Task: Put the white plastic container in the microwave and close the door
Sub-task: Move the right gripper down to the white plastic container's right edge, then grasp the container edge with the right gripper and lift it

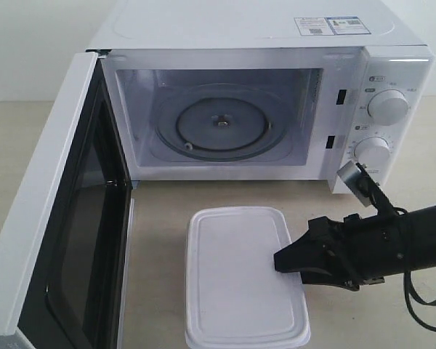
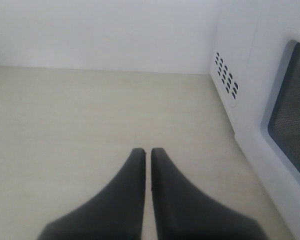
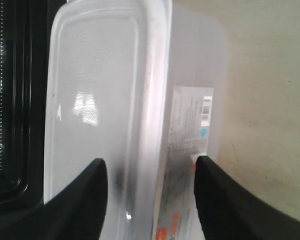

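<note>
The white plastic container (image 1: 240, 276) lies flat on the table in front of the microwave (image 1: 240, 29), lid up. The door (image 1: 43, 218) stands wide open at the left, showing the glass turntable (image 1: 221, 123) with nothing on it. My right gripper (image 1: 283, 260) reaches in from the right at the container's right edge. In the right wrist view the right gripper (image 3: 150, 162) is open, one finger over the lid of the container (image 3: 100, 100), the other beside its labelled side (image 3: 187, 130). My left gripper (image 2: 148, 151) is shut on nothing, over bare table beside the door's outer face (image 2: 292, 115).
The microwave's two dials (image 1: 387, 107) sit just above my right arm (image 1: 414, 240). The door's black inner frame (image 3: 15, 100) lies close along the container's left side. Vent holes (image 2: 227, 82) mark the microwave's side wall near the left gripper. Beige table (image 1: 160, 291) lies between the door and the container.
</note>
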`<action>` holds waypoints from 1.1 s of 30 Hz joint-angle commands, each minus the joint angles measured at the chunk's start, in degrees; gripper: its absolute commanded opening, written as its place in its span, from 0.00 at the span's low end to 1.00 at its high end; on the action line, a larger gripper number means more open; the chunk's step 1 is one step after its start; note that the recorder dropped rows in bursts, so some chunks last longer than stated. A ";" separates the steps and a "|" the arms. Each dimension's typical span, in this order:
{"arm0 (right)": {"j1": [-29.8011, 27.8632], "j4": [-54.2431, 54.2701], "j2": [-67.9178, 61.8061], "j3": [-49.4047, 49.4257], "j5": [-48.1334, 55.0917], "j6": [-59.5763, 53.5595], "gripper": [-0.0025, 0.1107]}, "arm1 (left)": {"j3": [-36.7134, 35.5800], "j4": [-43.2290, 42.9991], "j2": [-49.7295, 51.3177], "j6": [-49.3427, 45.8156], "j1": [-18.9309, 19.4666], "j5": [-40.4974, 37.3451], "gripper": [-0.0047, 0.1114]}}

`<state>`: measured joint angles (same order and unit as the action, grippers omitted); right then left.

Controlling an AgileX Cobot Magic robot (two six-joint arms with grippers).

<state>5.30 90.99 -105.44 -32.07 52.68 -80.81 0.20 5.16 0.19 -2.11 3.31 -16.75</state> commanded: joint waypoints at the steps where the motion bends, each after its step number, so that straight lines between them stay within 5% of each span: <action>1: 0.62 1.37 0.02 -0.08 -0.79 -0.92 0.44 | -0.20 -0.06 -0.19 0.40 -0.21 0.00 0.08; 4: 0.74 1.37 0.02 -0.08 -0.79 -0.56 0.40 | -0.20 -0.06 -0.19 0.40 -0.21 0.00 0.08; 11: 1.57 1.37 0.02 -0.08 -0.22 -1.95 0.02 | -0.20 -0.06 -0.19 0.40 -0.21 0.00 0.08; 22: 1.87 8.36 16.24 0.02 -0.63 5.79 0.02 | -0.20 -0.06 -0.19 0.40 -0.21 0.00 0.08; 33: 11.33 8.96 21.04 0.72 -15.69 14.40 0.02 | -0.20 -0.06 -0.19 0.40 -0.21 0.00 0.08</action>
<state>16.18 99.34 -85.82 -31.51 37.91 -66.90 0.20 5.16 0.19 -2.11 3.31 -16.75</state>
